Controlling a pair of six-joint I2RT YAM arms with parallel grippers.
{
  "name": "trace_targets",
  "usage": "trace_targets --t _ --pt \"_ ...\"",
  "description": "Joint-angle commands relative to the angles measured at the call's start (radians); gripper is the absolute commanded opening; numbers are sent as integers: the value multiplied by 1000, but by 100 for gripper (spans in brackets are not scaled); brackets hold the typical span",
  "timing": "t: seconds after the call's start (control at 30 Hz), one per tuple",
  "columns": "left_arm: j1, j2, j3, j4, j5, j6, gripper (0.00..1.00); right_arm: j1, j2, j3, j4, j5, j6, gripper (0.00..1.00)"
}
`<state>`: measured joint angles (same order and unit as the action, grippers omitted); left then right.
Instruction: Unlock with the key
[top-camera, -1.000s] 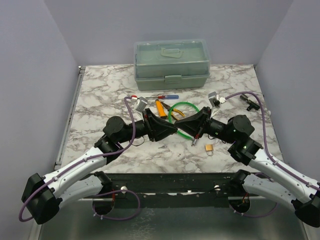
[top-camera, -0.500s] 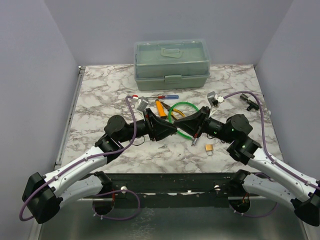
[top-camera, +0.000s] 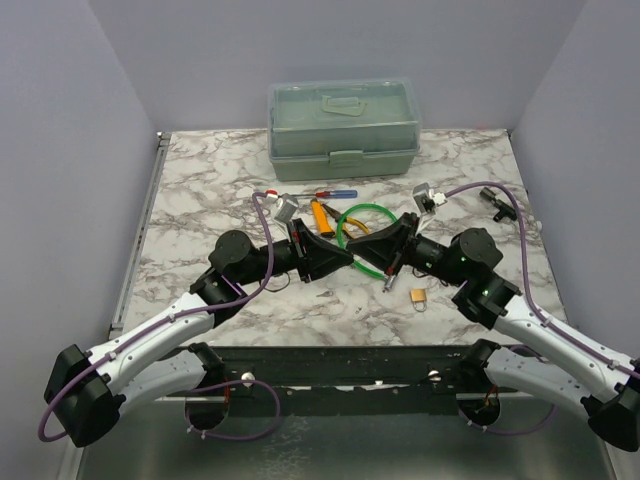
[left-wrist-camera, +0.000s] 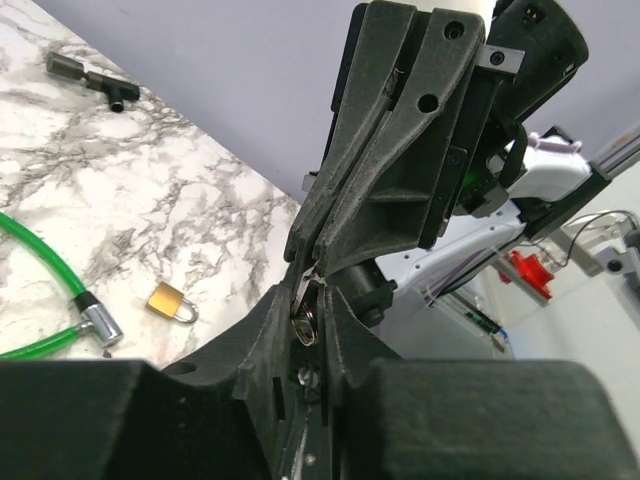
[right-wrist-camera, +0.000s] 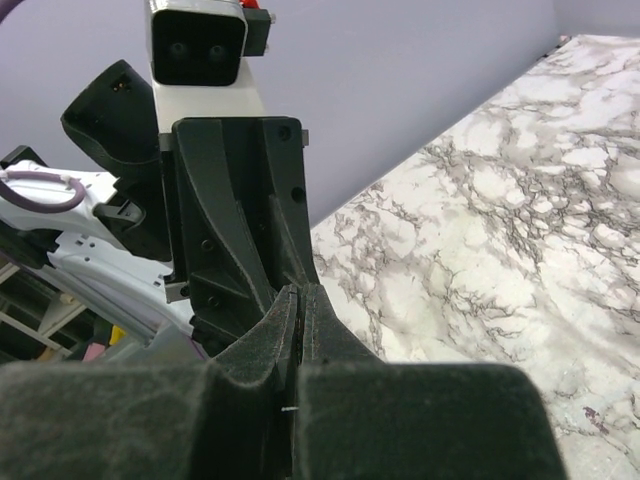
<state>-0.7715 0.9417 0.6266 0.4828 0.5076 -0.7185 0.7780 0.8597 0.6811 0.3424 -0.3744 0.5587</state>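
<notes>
Showing only in left wrist view — key (left-wrist-camera: 306, 324) pinched by right hand; left hand closing around it.

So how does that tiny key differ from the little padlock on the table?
Colour: the key is silver-grey, the padlock brass-yellow. Size: the key is clearly the smaller of the two. Pose: the key is held in the air, pinched in the right gripper with the left gripper still closing around it. The padlock lies on the marble table, touched by neither gripper. Both look like metal.
</notes>
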Motion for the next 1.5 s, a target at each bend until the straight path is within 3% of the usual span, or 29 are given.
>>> trace_targets --t 0.0,0.1,0.4,0.43,0.47,0.57,0.63,0.93,1.07,1.2,1.27,1.47 --pt "3 2 34 2 27 -9 14 5 11 -18 20 10 0 0" --pt "3 17 40 2 43 -24 0 6 12 -26 34 7 -1 1" --pt "3 -5 48 -55 21 -12 0 6 -50 -76 42 57 -5 1" --pt "4 -10 49 -71 10 -2 0 5 -49 -74 29 68 -4 6" --pt "4 -14 48 -90 -2 7 0 5 -46 -67 12 85 0 18" --pt "5 -29 46 -150 -55 33 0 6 -41 -47 -36 130 11 64" --pt "4 -38 46 -196 -84 54 0 6 -47 -29 -82 195 24 77" --pt "9 -56 95 -487 -220 170 0 5 -22 101 -504 623 154 83" --pt "15 -45 148 -633 -262 250 0 6 63 191 -836 825 340 83" --pt "22 -37 186 -746 -291 330 0 6 192 283 -1145 890 539 82" --pt "25 -34 189 -766 -297 352 0 6 248 303 -1187 854 558 99" --pt "29 -6 179 -779 -279 350 0 -11 309 228 -1041 736 555 100"
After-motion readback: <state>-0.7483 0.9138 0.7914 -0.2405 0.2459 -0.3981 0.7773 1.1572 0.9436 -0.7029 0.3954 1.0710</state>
